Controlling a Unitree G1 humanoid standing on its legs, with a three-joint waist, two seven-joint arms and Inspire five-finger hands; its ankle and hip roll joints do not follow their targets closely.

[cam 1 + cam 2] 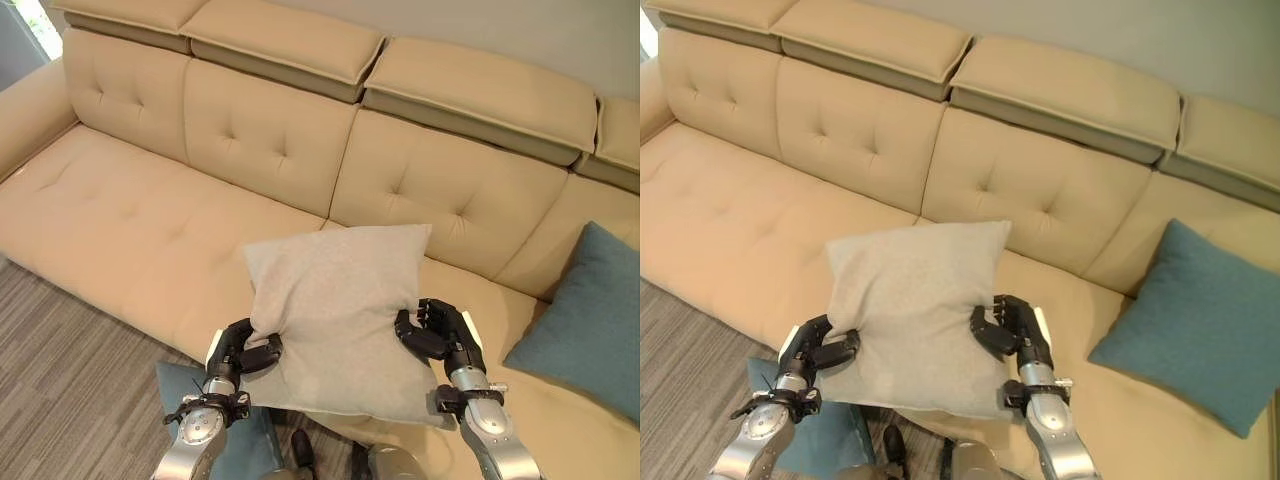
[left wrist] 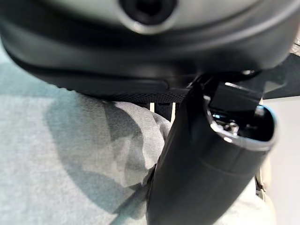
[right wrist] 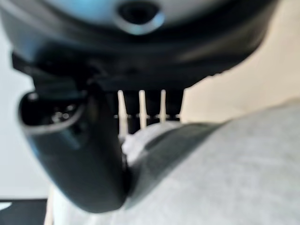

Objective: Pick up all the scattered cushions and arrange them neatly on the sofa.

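The beige sofa [image 1: 150,215] stretches ahead, a blue cushion [image 1: 590,320] propped at its right end. The grey cushion [image 1: 340,310] hangs over the seat's front edge, near the middle. The left hand [image 1: 240,350] and right hand [image 1: 435,330] each clamp a side edge, so the backrest lies straight ahead.

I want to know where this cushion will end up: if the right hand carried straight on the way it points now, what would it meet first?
Probably the sofa backrest. The right hand, gripping the grey cushion with the left hand, points forward and slightly down over the seat toward it. The cushion would likely touch first; depth is unclear.
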